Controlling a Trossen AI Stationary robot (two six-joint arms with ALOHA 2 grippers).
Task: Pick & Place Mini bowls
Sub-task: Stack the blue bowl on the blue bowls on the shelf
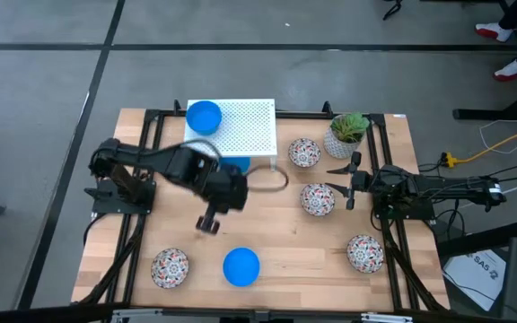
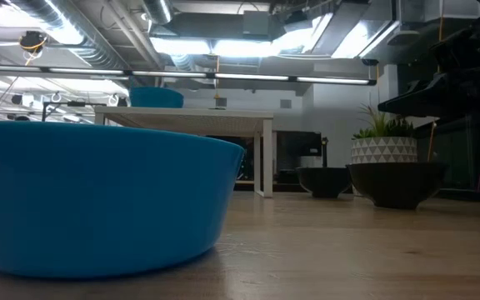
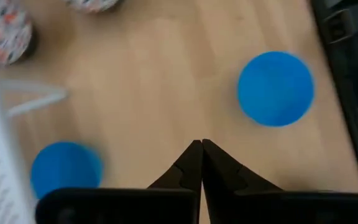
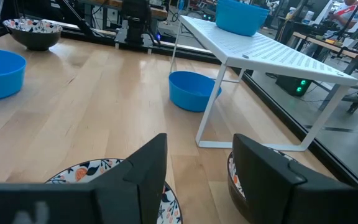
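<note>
The left gripper (image 1: 207,224) hangs pinched shut and empty over the desk (image 1: 285,256), near a blue bowl (image 1: 240,266). The right gripper (image 1: 346,187) stands part open above a floral bowl (image 1: 317,199). Another blue bowl (image 1: 204,117) sits on the white rack (image 1: 245,127).

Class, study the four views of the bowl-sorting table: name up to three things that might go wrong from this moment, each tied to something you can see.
1. The left tool is shut and empty above bare wood; it may need reopening before any grasp.
2. A blue bowl sits under the white rack, whose thin legs could block a reach.
3. The right tool, open, hangs above floral bowls; descending off-centre might knock a rim.
</note>
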